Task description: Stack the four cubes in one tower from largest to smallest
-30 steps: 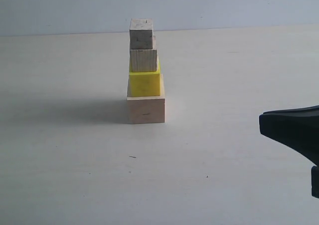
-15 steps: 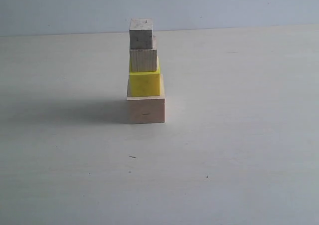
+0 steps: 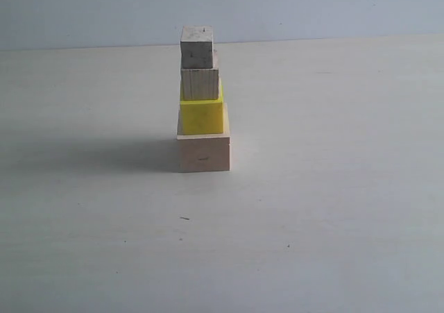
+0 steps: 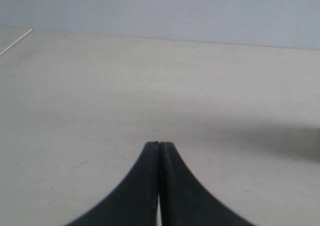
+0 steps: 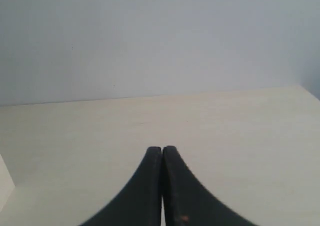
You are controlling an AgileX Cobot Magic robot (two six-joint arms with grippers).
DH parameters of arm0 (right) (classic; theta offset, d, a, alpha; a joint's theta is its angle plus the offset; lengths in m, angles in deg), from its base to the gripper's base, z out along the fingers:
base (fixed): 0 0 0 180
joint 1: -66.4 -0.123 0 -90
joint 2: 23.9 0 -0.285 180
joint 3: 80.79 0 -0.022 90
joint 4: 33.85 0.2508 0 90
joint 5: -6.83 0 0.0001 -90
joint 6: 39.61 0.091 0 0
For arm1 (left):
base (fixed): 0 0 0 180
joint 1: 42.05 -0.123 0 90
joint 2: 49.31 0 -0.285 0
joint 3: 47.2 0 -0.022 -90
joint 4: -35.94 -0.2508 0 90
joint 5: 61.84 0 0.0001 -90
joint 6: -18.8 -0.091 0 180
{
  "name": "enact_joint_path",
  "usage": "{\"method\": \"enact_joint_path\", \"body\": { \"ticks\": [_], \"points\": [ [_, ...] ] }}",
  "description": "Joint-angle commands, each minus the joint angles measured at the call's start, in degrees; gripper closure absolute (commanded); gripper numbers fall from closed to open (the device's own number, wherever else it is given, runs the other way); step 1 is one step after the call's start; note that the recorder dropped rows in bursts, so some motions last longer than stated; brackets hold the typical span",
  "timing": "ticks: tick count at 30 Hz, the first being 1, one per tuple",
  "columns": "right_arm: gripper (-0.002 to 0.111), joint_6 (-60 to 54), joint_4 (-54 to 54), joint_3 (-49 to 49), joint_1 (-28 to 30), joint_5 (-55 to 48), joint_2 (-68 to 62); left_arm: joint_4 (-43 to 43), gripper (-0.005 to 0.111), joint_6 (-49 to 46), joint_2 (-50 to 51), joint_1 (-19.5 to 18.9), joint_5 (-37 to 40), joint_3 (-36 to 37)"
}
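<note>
The tower (image 3: 202,105) stands upright near the middle of the pale, matte worktop (image 3: 333,202) — four square-edged cubes, each resting on the one below. The large cube (image 3: 203,153) at the base is smooth bare wood. On it sits the yellow cube (image 3: 202,116), evenly bright, then the medium cube (image 3: 200,84) with upright grain lines, then the tiny cube (image 3: 197,47), greyer and rougher. The left gripper (image 4: 159,145) and the right gripper (image 5: 162,149) — black, tapering — are each clenched on nothing.
</note>
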Motion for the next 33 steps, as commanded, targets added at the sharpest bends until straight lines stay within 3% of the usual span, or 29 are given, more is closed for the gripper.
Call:
{"method": "enact_joint_path", "body": {
  "ticks": [1, 6, 13, 33],
  "points": [
    [0.108, -0.1, 0.7, 4.4, 0.2, 1.8, 3.2, 0.0, 0.107, -0.1, -0.3, 0.0, -0.4, 0.1],
    [0.108, -0.3, 0.5, 7.4, 0.0, 1.8, 8.2, 0.0, 0.107, -0.1, -0.3, 0.0, -0.4, 0.1],
    [0.108, -0.6, 0.3, 10.6, -4.5, 2.1, 11.1, 0.0, 0.107, -0.1, -0.3, -0.1, -0.4, 0.1],
    [0.108, -1.7, 0.4, 14.6, -1.6, 0.0, 11.1, 0.0, 0.107, -0.1, -0.3, -0.1, -0.4, 0.1]
  ]
}}
